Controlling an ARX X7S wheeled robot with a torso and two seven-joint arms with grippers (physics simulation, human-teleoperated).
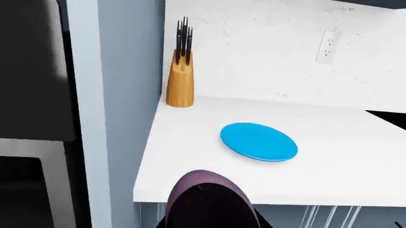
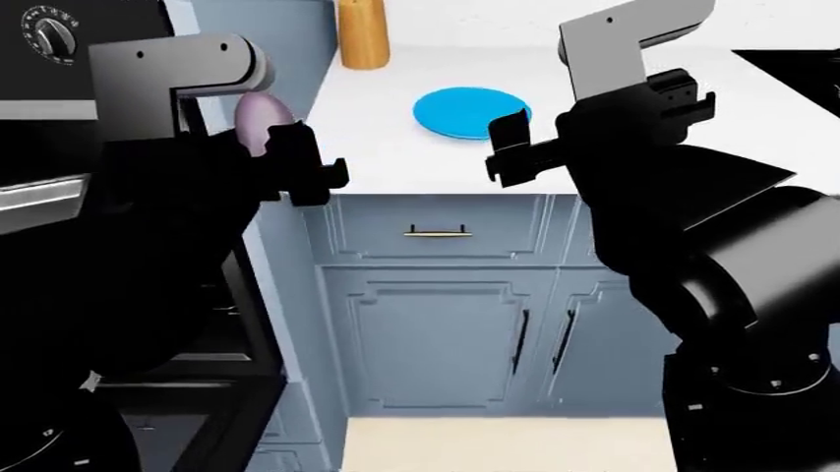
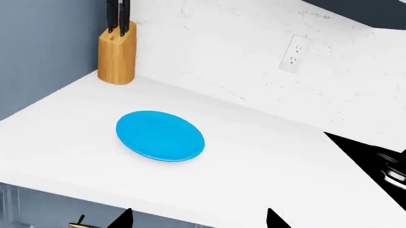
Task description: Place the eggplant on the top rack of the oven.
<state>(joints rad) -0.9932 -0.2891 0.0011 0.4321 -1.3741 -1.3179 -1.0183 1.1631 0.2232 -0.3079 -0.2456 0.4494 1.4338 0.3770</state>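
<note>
My left gripper (image 2: 278, 147) is shut on the eggplant (image 2: 259, 118), and its pale lilac end pokes up above the fingers. In the left wrist view the glossy dark purple eggplant (image 1: 209, 199) fills the space between the jaws, held in front of the counter's edge. The oven (image 2: 46, 108) stands at the far left, black-fronted with a round knob (image 2: 53, 35); its dark front also shows in the left wrist view (image 1: 32, 95). The top rack is out of view. My right gripper (image 2: 510, 149) hangs open and holds nothing by the counter's front edge, its fingertips (image 3: 124, 219) spread wide.
A blue plate (image 2: 471, 112) lies on the white counter (image 2: 393, 157), with a wooden knife block (image 2: 364, 34) behind it. A black cooktop (image 3: 374, 156) lies at the counter's right end. Blue-grey cabinet doors (image 2: 447, 324) are below. A blue-grey panel (image 1: 120, 95) separates oven and counter.
</note>
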